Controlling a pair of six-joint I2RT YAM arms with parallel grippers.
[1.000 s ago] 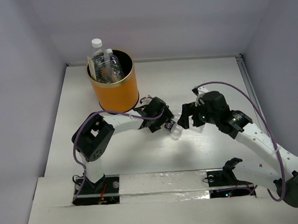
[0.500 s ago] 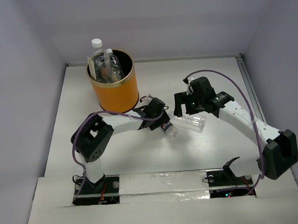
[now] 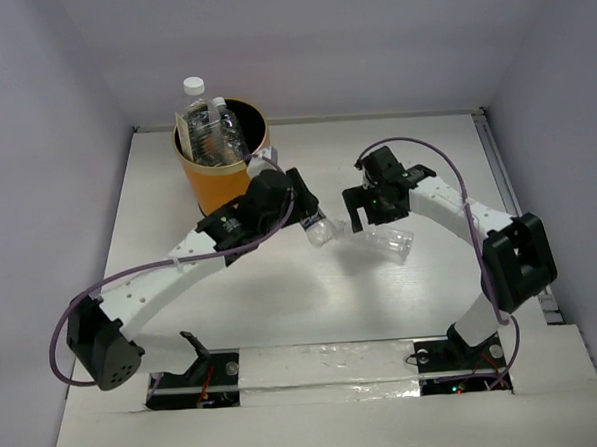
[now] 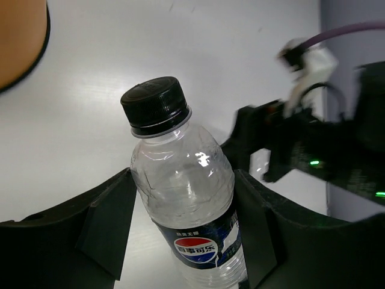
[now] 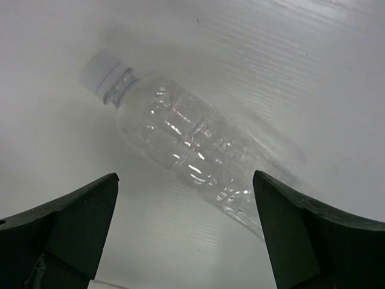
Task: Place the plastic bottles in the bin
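Left gripper (image 4: 183, 226): fingers were closed partway against both sides of the dark-label bottle (image 4: 187, 198), gripping it at the label. Its black cap pointed away from the wrist and the body was clear. In the top view the gripper and bottle sat just right of the bin (image 3: 213, 188) and nearer the arm bases, not over its mouth.

Right gripper (image 5: 189, 232): jaws were spread wide and held nothing. They were poised over the clear bottle (image 5: 186, 150), one finger to each side of its body, with no contact visible. That bottle lay on its side on the table (image 3: 283, 304), pale cap to the wrist view's upper left. It was well right of the bin.

Bin: stood upright at the far left of the table. It held several bottles (image 3: 214, 136), one white cap rising above the gold rim.
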